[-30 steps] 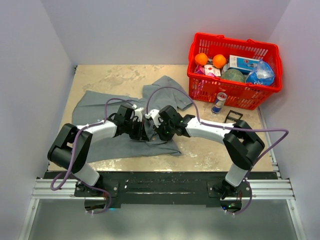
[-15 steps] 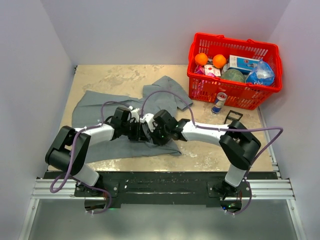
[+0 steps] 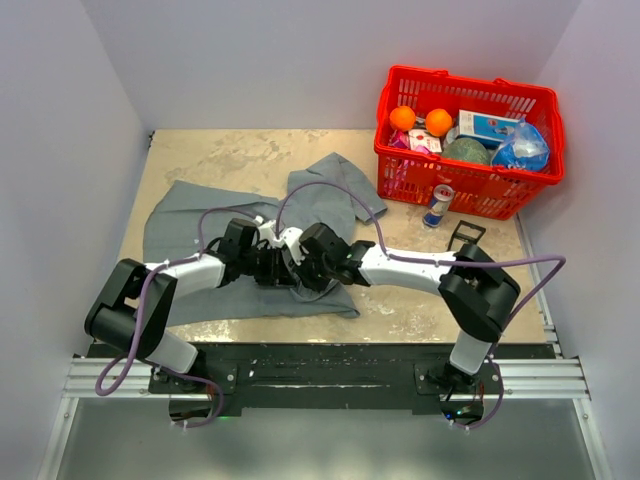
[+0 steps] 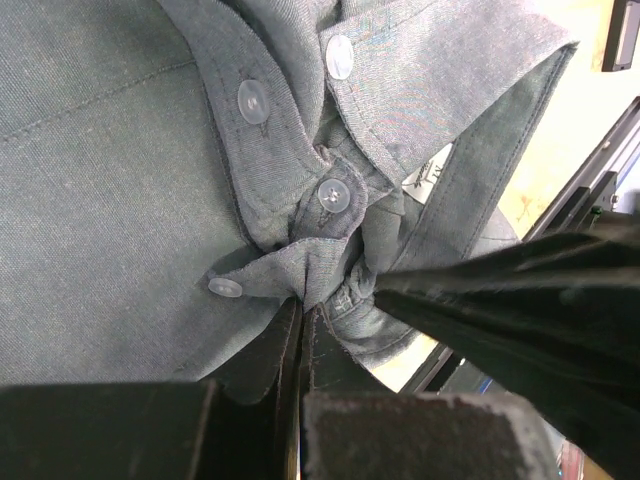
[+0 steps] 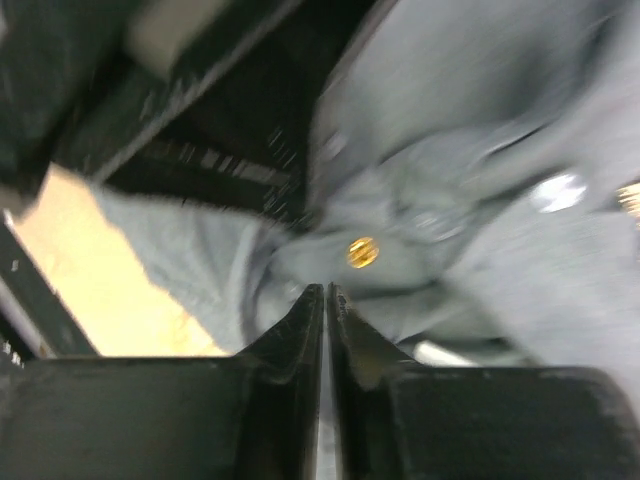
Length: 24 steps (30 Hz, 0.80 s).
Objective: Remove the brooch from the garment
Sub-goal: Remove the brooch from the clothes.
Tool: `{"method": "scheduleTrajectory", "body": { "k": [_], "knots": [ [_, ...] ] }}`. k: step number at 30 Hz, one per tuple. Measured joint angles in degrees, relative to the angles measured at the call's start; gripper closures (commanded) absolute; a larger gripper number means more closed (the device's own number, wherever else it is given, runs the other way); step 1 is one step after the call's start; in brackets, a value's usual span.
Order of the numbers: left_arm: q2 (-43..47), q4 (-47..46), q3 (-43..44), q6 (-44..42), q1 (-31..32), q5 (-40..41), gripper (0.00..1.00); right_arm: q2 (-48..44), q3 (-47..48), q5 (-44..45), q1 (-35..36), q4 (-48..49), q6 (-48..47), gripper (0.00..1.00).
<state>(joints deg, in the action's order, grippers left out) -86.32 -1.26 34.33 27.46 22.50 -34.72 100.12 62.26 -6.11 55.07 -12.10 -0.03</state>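
Note:
The grey garment (image 3: 190,215) lies spread and rumpled on the table. Both grippers meet at its button strip. My left gripper (image 3: 276,267) is shut on a bunched fold of the garment (image 4: 120,180) among white buttons (image 4: 333,195), its tips (image 4: 303,302) pinching the cloth. The right gripper (image 3: 298,268) faces it from the right, and its black body (image 4: 520,300) fills that side of the left wrist view. In the blurred right wrist view a small gold brooch (image 5: 362,251) sits on the cloth just beyond my right gripper (image 5: 326,290). That gripper's jaws are shut to a thin slit.
A red basket (image 3: 470,195) with oranges and packets stands at the back right. A drink can (image 3: 437,205) and a small black frame (image 3: 466,233) are in front of it. Bare table (image 5: 130,270) shows beside the cloth.
The right gripper has shifted a little left and toward the near edge. The right arm has stretched further left.

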Motion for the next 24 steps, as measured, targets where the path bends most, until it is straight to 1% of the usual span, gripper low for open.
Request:
{"method": "scheduleTrajectory", "body": {
  "k": [2, 10, 15, 24],
  "knots": [
    [0.04, -0.04, -0.15, -0.02, 0.0, 0.0, 1.0, 0.0, 1.2, 0.68, -0.33, 0.15, -0.37, 0.74],
    [0.11, -0.87, -0.61, 0.02, -1.11, -0.02, 1.0, 0.28, 1.81, 1.92, -0.42, 0.57, -2.51, 0.71],
    [0.11, -1.29, -1.44, 0.63, -2.8, -0.68, 1.0, 2.25, 1.81, 3.26, -0.37, 0.63, -3.78, 0.71],
    [0.07, -2.19, -1.44, 0.68, -2.95, -1.77, 1.0, 4.37, 3.32, 4.57, -0.33, 0.57, -4.22, 0.71]
  ]
}}
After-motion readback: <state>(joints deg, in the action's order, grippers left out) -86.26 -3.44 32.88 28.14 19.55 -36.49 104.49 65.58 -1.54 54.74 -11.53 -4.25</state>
